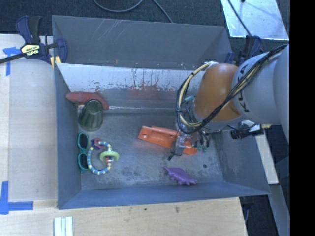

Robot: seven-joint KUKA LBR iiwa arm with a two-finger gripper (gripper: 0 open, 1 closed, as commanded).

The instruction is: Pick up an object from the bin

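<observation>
From where I stood, the pincer (180, 148) sat low over the right-hand end of a long orange plastic piece (154, 133) lying near the middle of the bin (142, 167). That piece stretched away from it toward 9 to 10 o'clock, so any closing would have to go across that long axis. Spread or pressed together, I could not tell. A small purple toy (180, 176) lay near, at its 6 o'clock.

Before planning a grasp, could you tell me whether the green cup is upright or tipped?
Tipped, apparently: the green cup at the back left shows its side, not a round mouth.
</observation>
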